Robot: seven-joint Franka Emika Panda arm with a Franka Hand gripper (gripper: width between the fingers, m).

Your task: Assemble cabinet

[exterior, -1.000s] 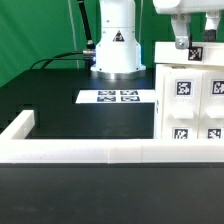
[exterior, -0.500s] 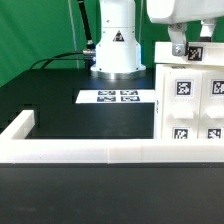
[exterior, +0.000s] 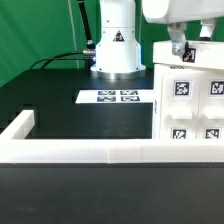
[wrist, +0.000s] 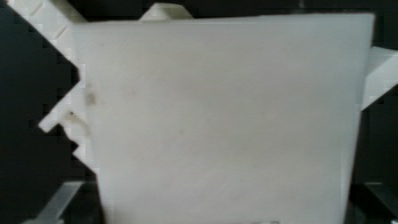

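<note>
The cabinet [exterior: 188,100] is a boxy white unit with several black-and-white tags on its front. It stands at the exterior view's right, just behind the border rail. My gripper [exterior: 180,45] hangs right over the cabinet's top edge, with one silver finger reaching down to it. In the wrist view the plain white top of a separate block fills almost the whole picture. The gripper [wrist: 217,205] straddles it, and one finger [wrist: 64,203] shows beside the block. The jaws have closed partway and hold something.
The marker board [exterior: 118,97] lies flat on the black table, to the left of the cabinet in the exterior view. The long low white border rail [exterior: 90,150] runs across the front and turns back at the left. The arm's base [exterior: 117,45] stands behind.
My gripper has shifted a little toward the exterior view's left above the cabinet top. The cabinet has shifted slightly left too.
</note>
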